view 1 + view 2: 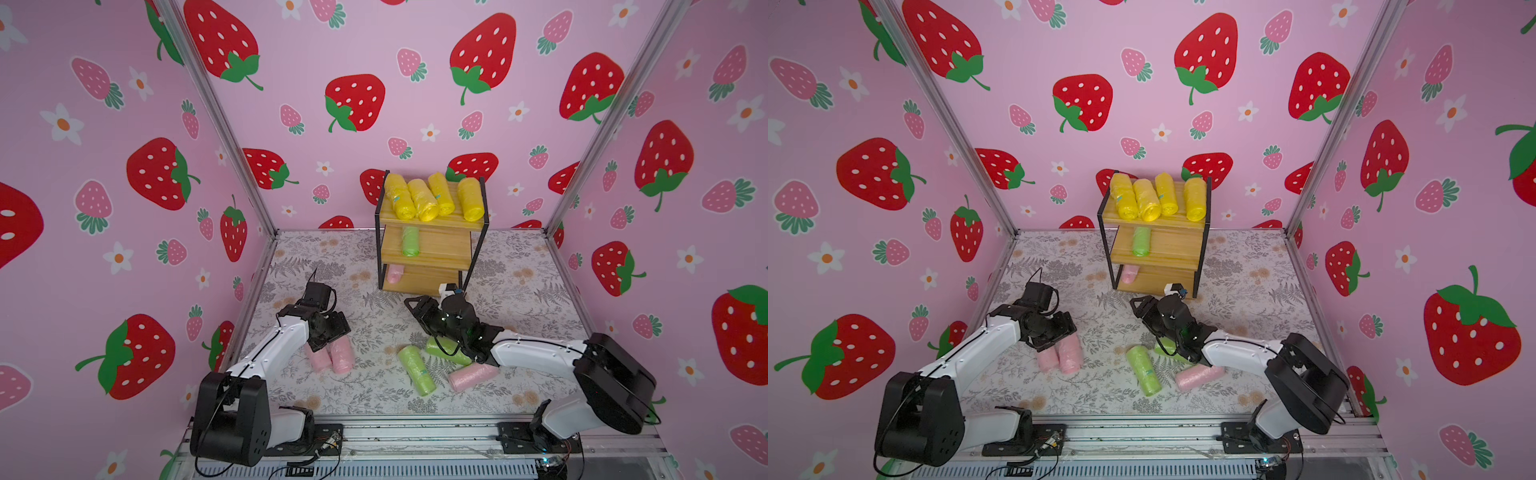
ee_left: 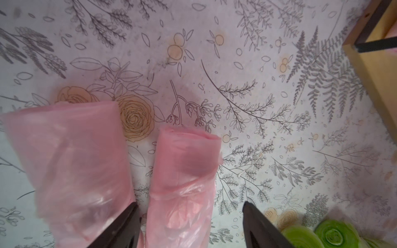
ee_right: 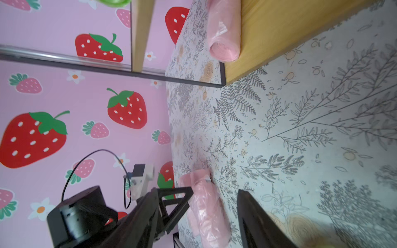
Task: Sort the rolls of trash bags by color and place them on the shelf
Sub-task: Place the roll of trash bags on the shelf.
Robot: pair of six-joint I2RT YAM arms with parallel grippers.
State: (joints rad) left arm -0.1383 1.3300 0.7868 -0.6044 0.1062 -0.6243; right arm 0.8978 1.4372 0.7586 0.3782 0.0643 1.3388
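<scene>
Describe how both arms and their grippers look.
The left arm and right arm are white shells with bulky black joints and thin black cables alongside. The left gripper and right gripper have black tapering fingers.

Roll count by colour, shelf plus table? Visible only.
yellow rolls: 4, all on the shelf top tier
green rolls: 3, with 1 on the middle tier and 2 on the table
pink rolls: 4, with 1 on the bottom tier and 3 on the table
Total: 11 visible
</scene>
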